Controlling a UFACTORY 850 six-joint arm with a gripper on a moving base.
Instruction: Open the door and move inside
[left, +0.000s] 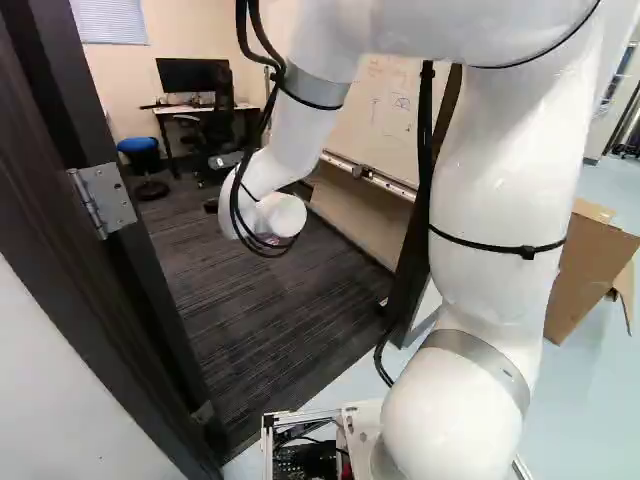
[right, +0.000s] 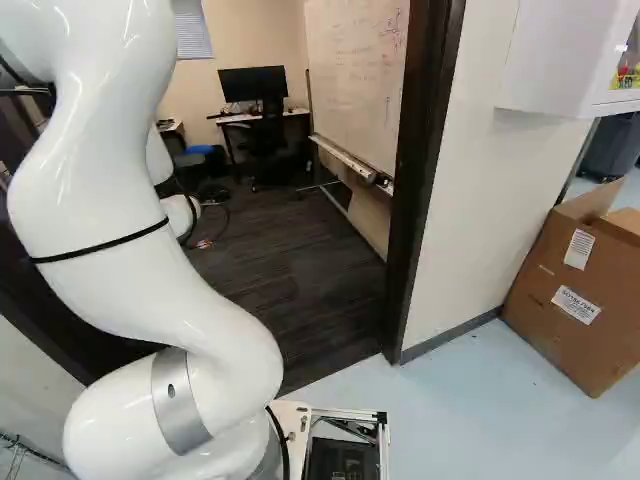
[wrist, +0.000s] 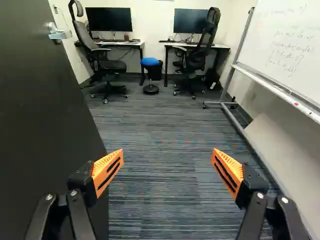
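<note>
Your gripper (right: 205, 243) is pointing into a carpeted room through the doorway, mostly hidden in the right base view. In the wrist view, taking twelve o'clock as straight ahead, your gripper (wrist: 167, 156) is holding its two fingers wide apart, with carpet (wrist: 165, 200) showing between them. The dark door (wrist: 45, 115) is standing open from nine to eleven o'clock, close beside the left finger; you cannot tell whether they are touching. Its lever handle (wrist: 60, 34) is sitting at eleven.

A blue-topped stool (wrist: 150, 61) is standing far off at twelve, between two desks. An office chair (wrist: 106, 66) is waiting at half past eleven, another (wrist: 192, 59) at half past twelve, each beside a desk with a monitor. A wheeled whiteboard (wrist: 287, 42) is lining the room from one to two o'clock, its metal foot (wrist: 242, 127) reaching along the carpet.

From your base, the dark door frame (right: 425, 180) is rising at one o'clock, beside your way in. Outside the room, an opened cardboard box (right: 565, 300) is resting against the wall at two.
</note>
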